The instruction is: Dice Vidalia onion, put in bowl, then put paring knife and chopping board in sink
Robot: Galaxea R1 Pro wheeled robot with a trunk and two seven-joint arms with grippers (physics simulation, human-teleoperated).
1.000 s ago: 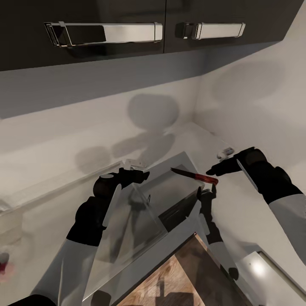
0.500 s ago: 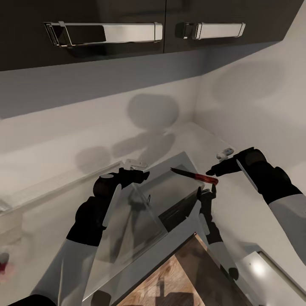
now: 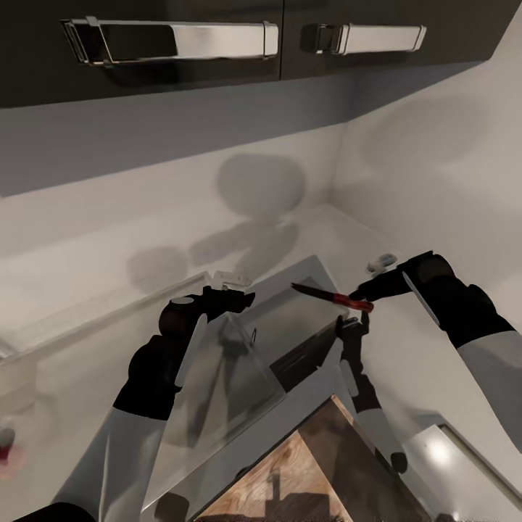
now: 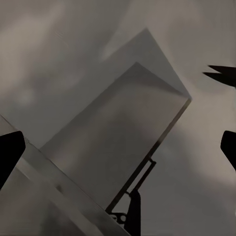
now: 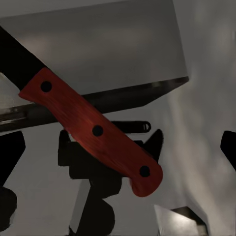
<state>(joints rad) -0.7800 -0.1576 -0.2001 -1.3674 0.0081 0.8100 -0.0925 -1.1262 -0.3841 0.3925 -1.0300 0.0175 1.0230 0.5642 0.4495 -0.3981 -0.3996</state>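
Paring knife [image 3: 333, 298]: dark pointed blade, red-orange handle with three dark rivets (right wrist view [image 5: 93, 129]). In the head view it lies about level above the sink [image 3: 290, 326], blade tip toward 10 o'clock, handle end toward 4 o'clock, over the basin's right-hand rim. Whether it touches the rim cannot be told.

Right gripper [image 3: 357, 295]: sits at the knife's handle end, at 3 o'clock from the blade. In the right wrist view the two dark fingers [image 5: 11, 157] stand wide apart at the frame's edges, the handle crossing the gap between them with no visible contact. Jaws read as wide; actual grip on the handle cannot be confirmed.

Left gripper [image 3: 243, 297]: over the sink's left rim, at 9 o'clock from the knife, well apart from it. In the left wrist view the fingers [image 4: 10, 153] are spread wide, nothing between them.

Sink: steel basin, seen tilted; dark shadow or reflection of the right arm at 6 o'clock from the knife handle.

Chopping board [image 3: 319, 471]: brown, visible grain, at 6 o'clock from the sink, at the frame's lower edge.

Countertop [image 3: 406, 362]: pale grey around the sink. Dark wall cabinets [image 3: 217, 43] with chrome handles at 12 o'clock
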